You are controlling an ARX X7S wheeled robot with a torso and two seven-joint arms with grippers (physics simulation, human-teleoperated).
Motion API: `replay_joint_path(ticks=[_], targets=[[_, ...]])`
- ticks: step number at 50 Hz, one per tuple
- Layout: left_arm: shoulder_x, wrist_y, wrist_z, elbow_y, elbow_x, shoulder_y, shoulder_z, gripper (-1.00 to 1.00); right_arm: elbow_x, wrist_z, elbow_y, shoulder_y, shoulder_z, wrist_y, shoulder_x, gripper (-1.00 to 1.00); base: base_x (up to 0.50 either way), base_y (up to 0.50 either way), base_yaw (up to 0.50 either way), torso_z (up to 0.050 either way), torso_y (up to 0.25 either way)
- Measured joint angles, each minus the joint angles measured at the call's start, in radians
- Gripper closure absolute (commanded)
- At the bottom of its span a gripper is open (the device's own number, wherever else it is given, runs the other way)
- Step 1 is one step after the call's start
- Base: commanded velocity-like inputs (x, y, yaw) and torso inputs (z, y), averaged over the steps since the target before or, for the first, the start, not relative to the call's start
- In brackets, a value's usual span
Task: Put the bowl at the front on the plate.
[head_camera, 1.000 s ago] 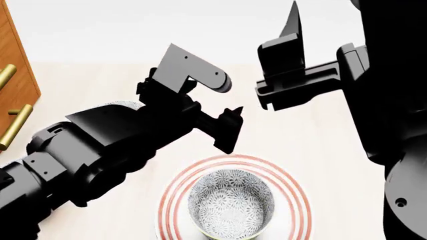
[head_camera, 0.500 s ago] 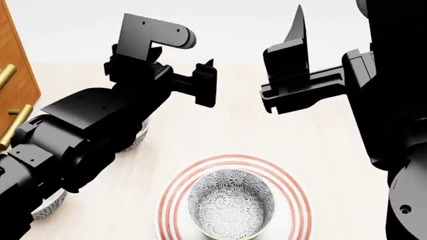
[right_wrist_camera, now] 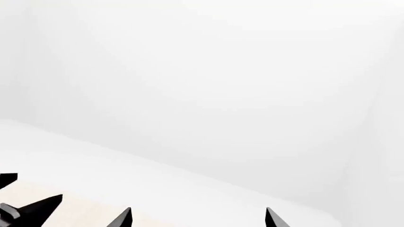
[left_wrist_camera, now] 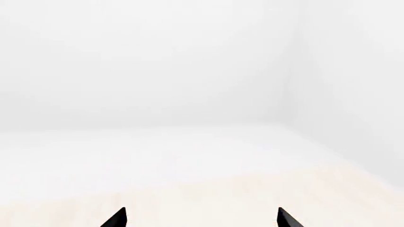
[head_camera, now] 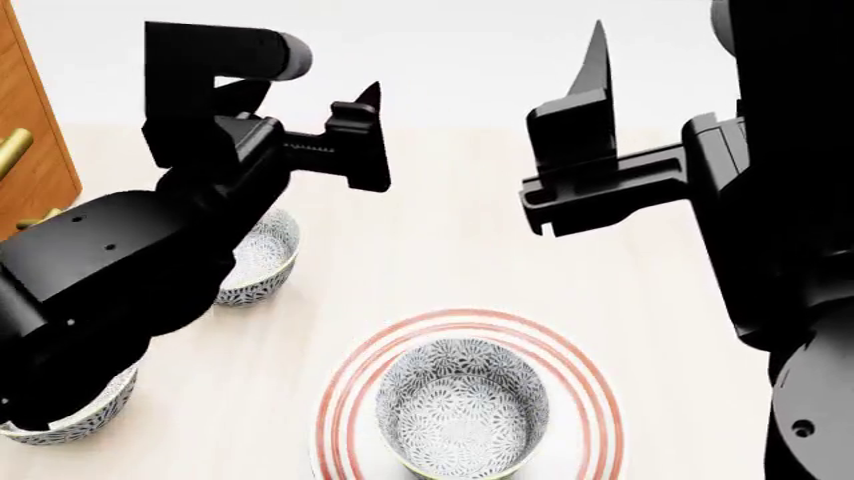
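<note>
The flower-patterned bowl (head_camera: 461, 412) stands upright in the middle of the red-ringed white plate (head_camera: 603, 400) at the front of the table. Nothing holds it. My left gripper (head_camera: 363, 120) hangs high above the table, behind and left of the plate. In the left wrist view that gripper (left_wrist_camera: 200, 220) is open, with only bare table and wall between its tips. My right gripper (head_camera: 590, 85) is raised behind the plate on the right. It is also open in the right wrist view (right_wrist_camera: 197, 219), with nothing between its fingers.
Two more flower-patterned bowls sit on the table at the left, one (head_camera: 263, 255) partly behind my left arm and one (head_camera: 74, 412) at the near left edge. A wooden cabinet (head_camera: 34, 190) with brass handles (head_camera: 11, 150) stands at the far left.
My left arm has lifted and swung left and back, away from the plate, uncovering the two bowls at the left. The bowl on the plate and the right arm have hardly moved.
</note>
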Motion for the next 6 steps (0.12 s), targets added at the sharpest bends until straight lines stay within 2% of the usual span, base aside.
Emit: replay_joint_path(ticks=[6], targets=[[-0.068,0.022,-0.055,0.139,0.008,0.006,-0.009,-1.0,-0.004,-0.001,-0.002,-0.006,-0.001,-0.006,-0.001,-1.0,0.0,0.0,0.0,0.0,0.0]])
